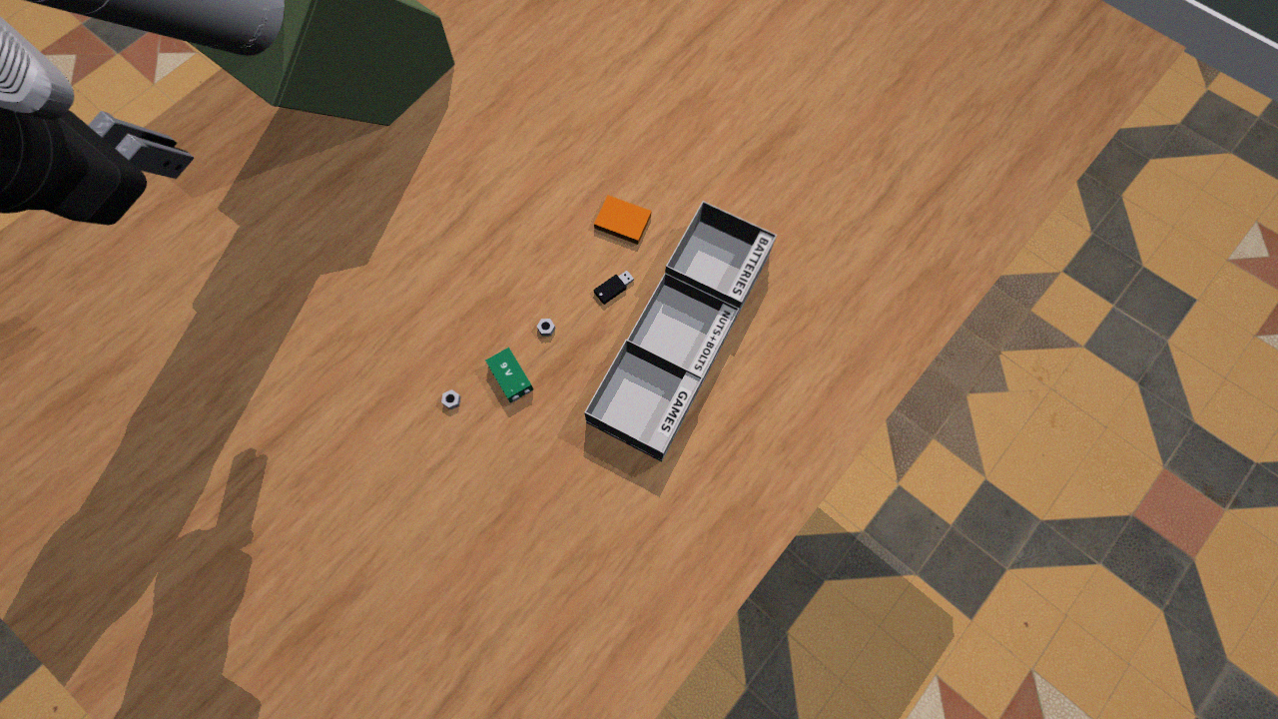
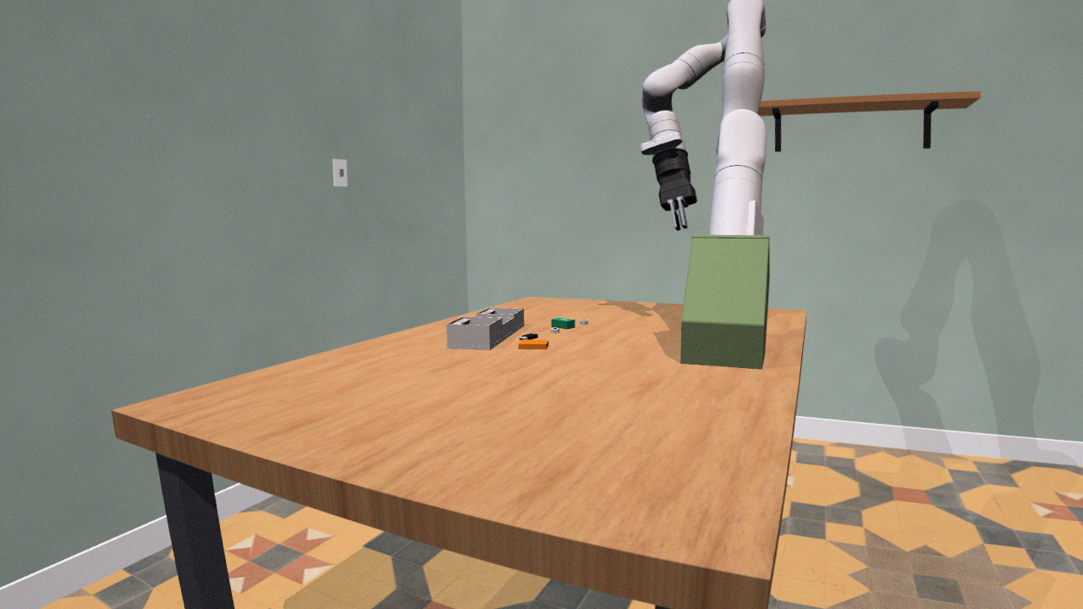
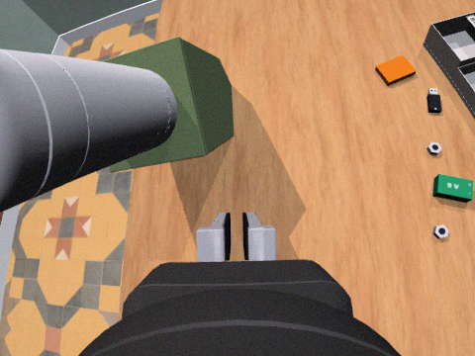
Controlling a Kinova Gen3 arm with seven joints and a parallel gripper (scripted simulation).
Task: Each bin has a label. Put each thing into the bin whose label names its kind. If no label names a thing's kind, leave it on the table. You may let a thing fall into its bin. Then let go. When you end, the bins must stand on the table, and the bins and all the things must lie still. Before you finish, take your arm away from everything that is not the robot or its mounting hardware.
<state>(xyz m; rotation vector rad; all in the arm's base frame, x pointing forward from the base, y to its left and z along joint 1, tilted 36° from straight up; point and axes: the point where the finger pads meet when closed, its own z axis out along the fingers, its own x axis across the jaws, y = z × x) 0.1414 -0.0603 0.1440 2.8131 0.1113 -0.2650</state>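
Note:
My gripper [image 1: 181,152] [image 2: 679,227] [image 3: 237,228] is high above the table, away from the things; its fingers stand a narrow gap apart, nothing between. Three joined bins read BATTERIES [image 1: 715,265], NUTS+BOLTS [image 1: 674,335] and GAMES [image 1: 630,401]; all look empty. An orange block [image 1: 622,218] [image 2: 533,344] [image 3: 396,69] lies near the BATTERIES bin. A black USB stick [image 1: 611,288] [image 3: 434,104] lies beside the bins. A green 9V battery [image 1: 509,367] [image 2: 563,323] [image 3: 453,188] lies between one nut [image 1: 545,334] [image 3: 430,148] and another nut [image 1: 450,406] [image 3: 436,231].
The green arm base [image 1: 365,62] [image 2: 724,303] [image 3: 215,99] stands on the table near the gripper. The arm's grey link [image 3: 99,119] passes over it in the wrist view. A wall shelf [image 2: 871,102] is behind the arm. The table edge [image 2: 454,503] shows in the exterior view.

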